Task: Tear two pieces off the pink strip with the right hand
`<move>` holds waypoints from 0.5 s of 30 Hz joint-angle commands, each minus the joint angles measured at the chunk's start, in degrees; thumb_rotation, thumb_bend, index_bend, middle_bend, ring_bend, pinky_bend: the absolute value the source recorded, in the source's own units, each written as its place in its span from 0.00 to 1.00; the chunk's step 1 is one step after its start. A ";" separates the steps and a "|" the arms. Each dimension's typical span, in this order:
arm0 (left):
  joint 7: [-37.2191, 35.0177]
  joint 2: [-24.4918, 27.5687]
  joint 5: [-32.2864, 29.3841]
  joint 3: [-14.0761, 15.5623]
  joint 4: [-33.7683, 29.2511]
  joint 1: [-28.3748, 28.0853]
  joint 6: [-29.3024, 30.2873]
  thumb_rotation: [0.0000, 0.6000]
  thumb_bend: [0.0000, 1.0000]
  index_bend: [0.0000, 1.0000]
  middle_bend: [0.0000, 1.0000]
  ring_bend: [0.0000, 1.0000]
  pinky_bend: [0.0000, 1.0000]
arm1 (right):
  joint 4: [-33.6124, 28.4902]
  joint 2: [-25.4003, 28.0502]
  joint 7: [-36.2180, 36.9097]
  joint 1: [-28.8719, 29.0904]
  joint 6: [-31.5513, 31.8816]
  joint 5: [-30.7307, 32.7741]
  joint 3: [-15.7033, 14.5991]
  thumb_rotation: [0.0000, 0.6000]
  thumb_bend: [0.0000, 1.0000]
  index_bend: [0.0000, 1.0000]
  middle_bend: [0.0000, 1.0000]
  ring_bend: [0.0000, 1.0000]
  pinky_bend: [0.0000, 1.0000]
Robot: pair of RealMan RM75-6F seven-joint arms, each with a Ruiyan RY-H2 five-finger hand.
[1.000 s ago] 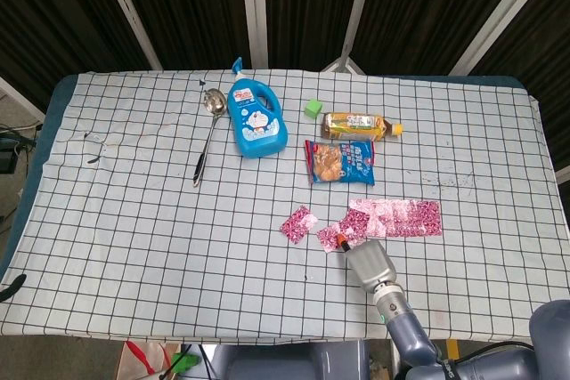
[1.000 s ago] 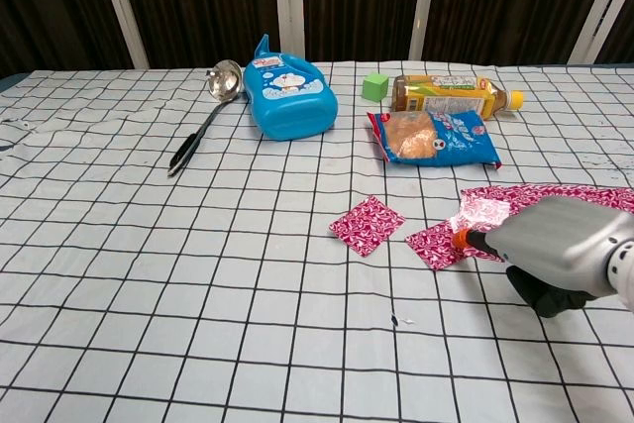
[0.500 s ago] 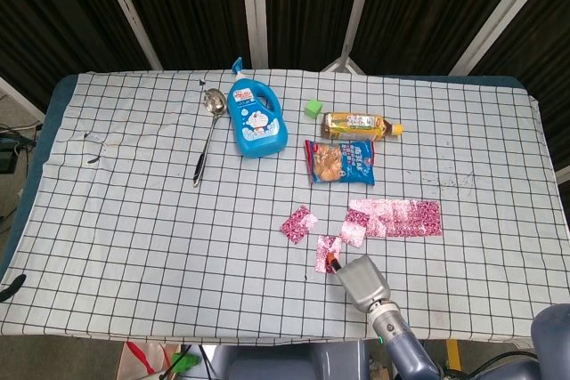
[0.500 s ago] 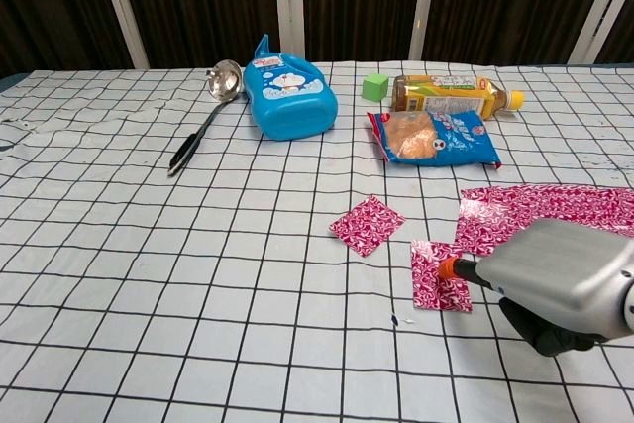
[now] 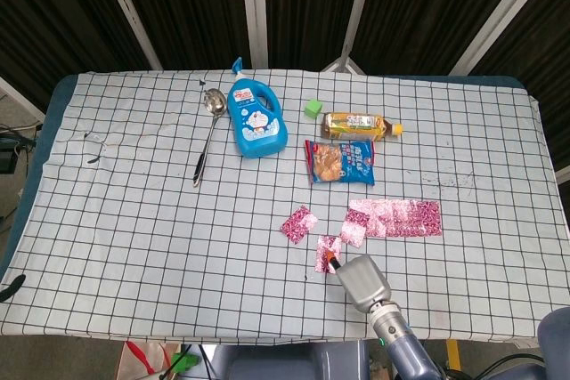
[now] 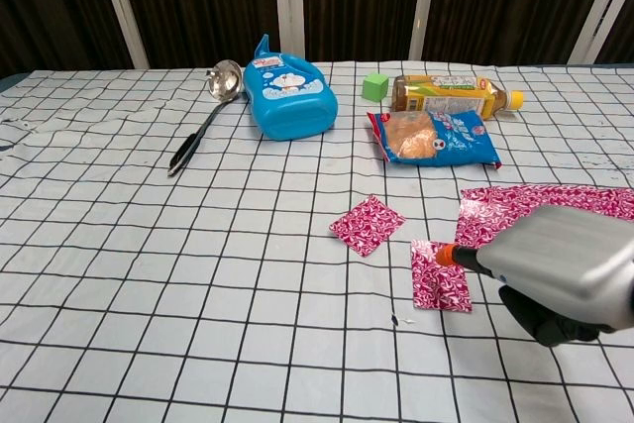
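The pink strip (image 5: 396, 218) (image 6: 555, 203) lies flat right of centre. One torn pink piece (image 5: 299, 222) (image 6: 368, 224) rests to its left. A second torn piece (image 5: 328, 251) (image 6: 441, 289) lies flat nearer the front edge. My right hand (image 5: 361, 280) (image 6: 560, 279) hovers low just right of that second piece, its silver back facing up. An orange fingertip (image 6: 448, 256) sits at the piece's upper right edge. The hand's back hides the other fingers, so a pinch cannot be confirmed. My left hand shows only a black fingertip at the left edge of the head view.
At the back stand a blue detergent bottle (image 5: 256, 117), a metal ladle (image 5: 207, 131), a green cube (image 5: 313, 108), a lying tea bottle (image 5: 361, 125) and a blue snack bag (image 5: 340, 161). The checked cloth (image 5: 134, 220) covers the table.
The right hand tore the second piece from the strip's left end and carried it down-left toward the front edge. In the last half second the piece has stayed flat in place.
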 commanded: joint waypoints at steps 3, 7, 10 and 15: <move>-0.10 0.05 -0.16 -0.08 0.03 0.05 0.05 1.00 0.28 0.16 0.00 0.00 0.08 | 2.73 -0.72 0.76 0.37 -2.11 2.90 1.49 1.00 0.84 0.12 0.84 0.88 0.71; -0.12 0.08 -0.19 -0.12 0.06 0.08 0.13 1.00 0.28 0.16 0.00 0.00 0.08 | 4.75 -1.33 1.13 0.50 -3.50 4.63 1.86 1.00 0.84 0.12 0.84 0.88 0.71; -0.11 0.03 -0.28 -0.18 0.07 0.07 0.12 1.00 0.28 0.16 0.00 0.00 0.08 | 5.36 -1.58 1.30 0.41 -4.07 4.94 1.56 1.00 0.84 0.12 0.84 0.88 0.71; 0.19 -0.02 -0.33 -0.13 -0.01 -0.10 -0.25 1.00 0.28 0.16 0.00 0.00 0.08 | 5.27 -2.05 1.72 -0.24 -4.30 3.54 0.13 1.00 0.84 0.12 0.84 0.88 0.71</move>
